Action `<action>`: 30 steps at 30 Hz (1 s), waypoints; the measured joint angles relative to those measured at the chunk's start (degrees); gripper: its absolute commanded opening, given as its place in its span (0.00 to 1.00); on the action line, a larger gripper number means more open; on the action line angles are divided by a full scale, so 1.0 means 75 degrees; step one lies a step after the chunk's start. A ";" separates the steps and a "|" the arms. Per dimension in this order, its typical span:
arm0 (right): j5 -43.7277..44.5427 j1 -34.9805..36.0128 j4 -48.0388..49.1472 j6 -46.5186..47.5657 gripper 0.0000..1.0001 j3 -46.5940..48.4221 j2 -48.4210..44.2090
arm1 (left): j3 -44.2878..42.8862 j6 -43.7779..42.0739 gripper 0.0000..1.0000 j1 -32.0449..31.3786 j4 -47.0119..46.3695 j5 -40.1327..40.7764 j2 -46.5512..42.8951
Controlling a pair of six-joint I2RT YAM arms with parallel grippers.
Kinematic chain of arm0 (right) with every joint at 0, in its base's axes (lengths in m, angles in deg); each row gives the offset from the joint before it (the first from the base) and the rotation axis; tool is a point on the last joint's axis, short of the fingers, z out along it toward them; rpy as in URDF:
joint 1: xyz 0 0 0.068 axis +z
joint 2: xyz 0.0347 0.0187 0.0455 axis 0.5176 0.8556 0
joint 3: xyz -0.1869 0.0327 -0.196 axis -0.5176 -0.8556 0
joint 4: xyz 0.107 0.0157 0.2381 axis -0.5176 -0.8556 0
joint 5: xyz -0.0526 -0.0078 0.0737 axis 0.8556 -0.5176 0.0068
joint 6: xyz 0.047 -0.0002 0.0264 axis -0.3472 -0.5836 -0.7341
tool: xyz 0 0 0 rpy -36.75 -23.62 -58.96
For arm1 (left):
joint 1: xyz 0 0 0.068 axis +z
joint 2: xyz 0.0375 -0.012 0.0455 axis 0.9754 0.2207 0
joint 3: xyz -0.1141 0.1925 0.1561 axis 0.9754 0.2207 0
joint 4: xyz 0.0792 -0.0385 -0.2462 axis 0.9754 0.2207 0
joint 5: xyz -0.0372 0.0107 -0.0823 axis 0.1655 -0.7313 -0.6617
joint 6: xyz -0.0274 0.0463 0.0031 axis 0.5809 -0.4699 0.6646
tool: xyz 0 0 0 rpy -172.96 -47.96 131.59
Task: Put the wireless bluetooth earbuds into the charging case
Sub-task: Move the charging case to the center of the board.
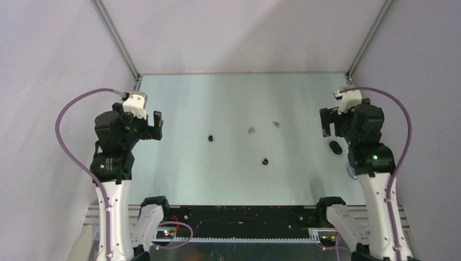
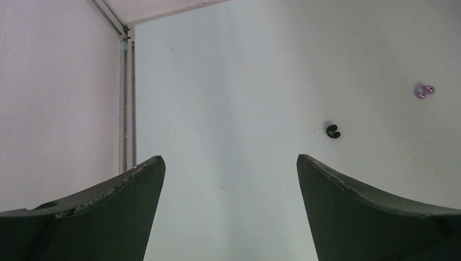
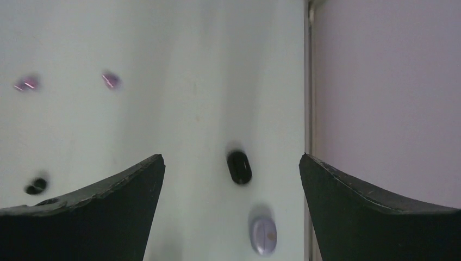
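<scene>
Table [image 1: 179, 179]: pale, matte, flat surface, walled on three sides by plain grey panels [image 1: 49, 65]. Earbuds, glossy purple, bean-sized, two pieces: first purple earbud [image 1: 251, 130] near the table's middle; second purple earbud [image 1: 276, 124] just right of it and slightly farther back, not touching it. Earbuds, black, bean-sized, two pieces: first black earbud [image 1: 210, 138] left of middle; second black earbud [image 1: 265, 161] nearer the arm bases, well apart from the first. All four lie loose on the table. Black oblong capsule [image 1: 335, 147]: rounded, lying at the right side near the right gripper; possibly a charging case, though the blurred wrist view leaves this unsure. Pale lavender oval object [image 3: 263, 235]: beside the capsule, on the near side. Left gripper [image 2: 229, 159]: jaws spread wide, holding nothing. Right gripper [image 3: 231, 157]: jaws spread wide, holding nothing.
</scene>
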 measured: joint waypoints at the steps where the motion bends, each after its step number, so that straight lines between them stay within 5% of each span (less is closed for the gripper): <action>1: -0.0166 -0.0423 -0.0134 0.0017 1.00 -0.0108 0.0134 | 0.0012 0.0000 0.99 -0.0032 0.0015 -0.0006 0.0012; 20: -0.1169 -0.4304 -0.0938 0.2162 0.92 -0.1993 0.0600 | 0.0114 0.0006 0.99 -0.0219 -0.0239 0.0239 -0.0085; 30: -0.2448 -0.6006 -0.1227 0.3322 0.97 -0.2285 0.1472 | 0.0114 0.0006 0.99 -0.0219 -0.0289 0.0286 0.0251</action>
